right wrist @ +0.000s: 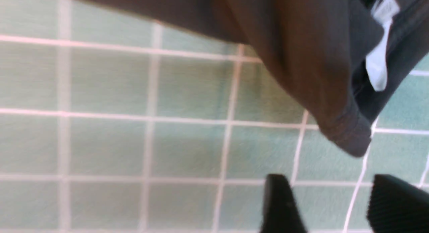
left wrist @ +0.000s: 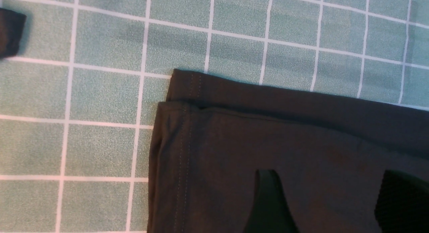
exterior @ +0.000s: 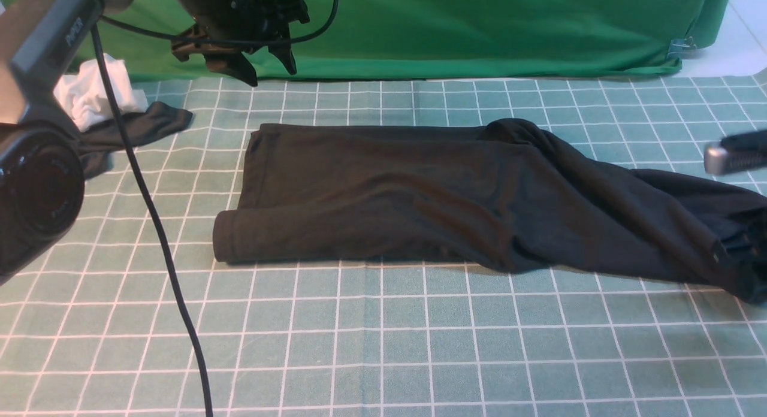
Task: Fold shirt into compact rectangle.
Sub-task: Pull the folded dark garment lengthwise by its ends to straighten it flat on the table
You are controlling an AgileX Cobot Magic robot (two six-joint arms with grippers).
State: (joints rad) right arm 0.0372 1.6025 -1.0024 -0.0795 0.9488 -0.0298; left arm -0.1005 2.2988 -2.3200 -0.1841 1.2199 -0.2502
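The black shirt (exterior: 419, 195) lies across the middle of the surface (exterior: 383, 345), a pale green mat ruled in white squares. It is folded lengthwise into a long band. Its left end is flat and squared, with a rounded fold at the near corner. Its right end is humped and rumpled, trailing off toward the right edge of the front view.

The left hand (exterior: 266, 66) hangs high above the far left part of the mat, well clear of the cloth, in front of the green backdrop (exterior: 479, 27). Its fingers point down and stand apart with nothing between them. Its wrist camera looks down on the shirt's stitched hem corner, where two layers lie slightly offset.

The right hand (right wrist: 330, 184) is low at the shirt's right end. Only blurred parts of it show at the edge of the front view. In its own wrist view the two fingers are spread and hold nothing, with bare mat beneath them. Just beyond them lie a ribbed edge of the shirt and its white neck tag (right wrist: 378, 65).

At the far left, apart from the shirt, a white cloth (exterior: 90, 96) is bunched with a dark grey garment (exterior: 141, 126). A black cable (exterior: 156, 225) crosses the left foreground.
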